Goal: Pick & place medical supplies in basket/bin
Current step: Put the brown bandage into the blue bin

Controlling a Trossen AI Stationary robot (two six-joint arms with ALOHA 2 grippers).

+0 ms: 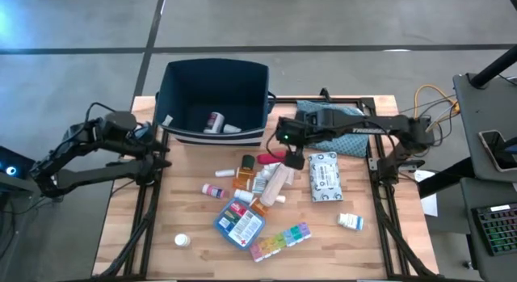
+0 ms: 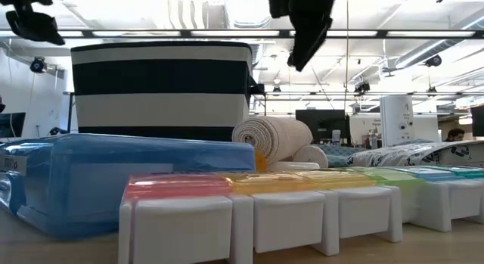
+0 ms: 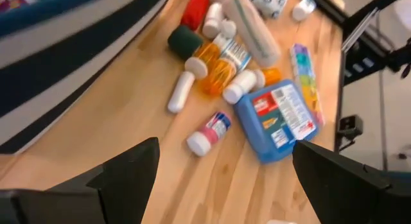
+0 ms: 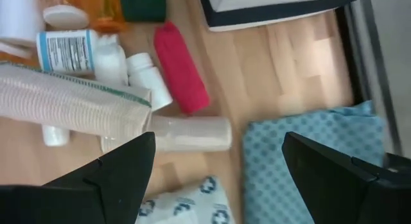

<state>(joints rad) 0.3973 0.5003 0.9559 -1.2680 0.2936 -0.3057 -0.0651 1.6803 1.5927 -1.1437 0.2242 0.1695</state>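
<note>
High view: my left gripper [image 1: 161, 153] waits at the table's left edge beside the navy bin [image 1: 174, 80], fingers spread wide, holding nothing; my right gripper [image 1: 292, 158] hovers over the right end of the supply pile, also wide open and empty. The bin sits at the far edge with a couple of items already inside; most supplies lie in the middle, the blue first-aid pouch [image 1: 240, 223] and rainbow pill organizer [image 1: 280, 240] nearest. Low view: organizer and pouch fill the foreground, bandage roll [image 2: 272, 138] behind, bin beyond. Left wrist view: bottles, pouch and organizer scattered ahead. Right wrist view: a red roll [image 4: 181, 67] and the bandage roll between my spread fingers. I judge the red roll light and soft; take it across its middle, gently.
</note>
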